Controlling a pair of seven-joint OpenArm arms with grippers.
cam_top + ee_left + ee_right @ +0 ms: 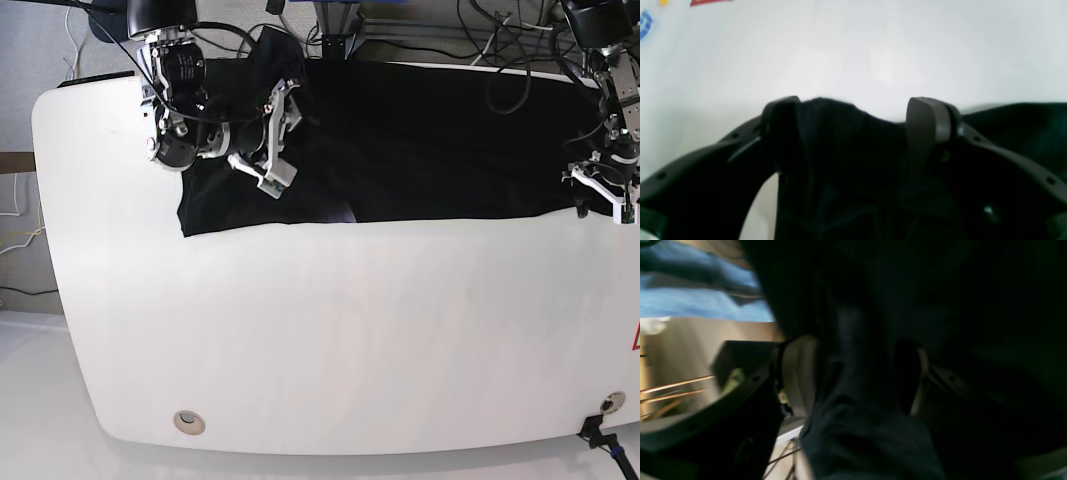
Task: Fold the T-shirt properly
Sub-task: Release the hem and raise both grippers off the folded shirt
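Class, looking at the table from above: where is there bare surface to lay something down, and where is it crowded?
Free: the wide white stretch of the table between the T-shirt hem and the near edge. Crowded: the far strip, covered by the shirt, with the right gripper over its left part and the left gripper at its right end.

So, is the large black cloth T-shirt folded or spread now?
Mostly spread: the large black cloth T-shirt lies in a wide band along the white table's far edge.
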